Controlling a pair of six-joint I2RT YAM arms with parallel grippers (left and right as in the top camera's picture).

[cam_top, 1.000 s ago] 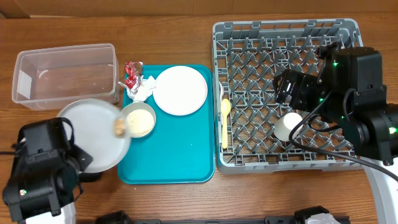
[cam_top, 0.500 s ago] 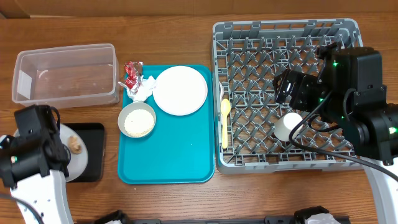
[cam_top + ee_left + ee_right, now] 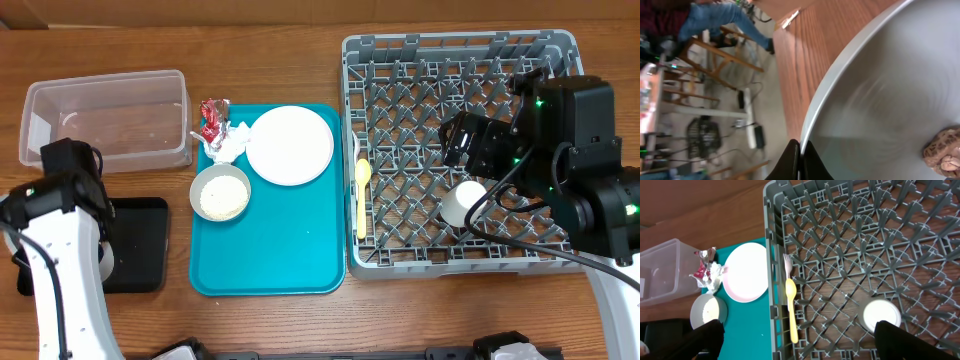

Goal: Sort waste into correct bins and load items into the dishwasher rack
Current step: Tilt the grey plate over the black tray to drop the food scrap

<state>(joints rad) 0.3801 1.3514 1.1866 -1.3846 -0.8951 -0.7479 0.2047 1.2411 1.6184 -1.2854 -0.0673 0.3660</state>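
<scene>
One grey plate (image 3: 880,95) gripped by left end effector (image 3: 800,152), brown morsel (image 3: 944,151) aboard

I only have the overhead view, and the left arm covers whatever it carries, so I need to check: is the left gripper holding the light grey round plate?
Observer: Yes. In the left wrist view the left gripper is shut on the rim of the light grey round plate.
Operator: Is any waste on it?
Observer: One small brown food morsel sits on the plate, at the picture's right edge.
Operator: And the right gripper, open or shut?
Observer: Open. In the right wrist view the right gripper has its fingers spread wide above the large grey plastic dishwasher rack.
</scene>
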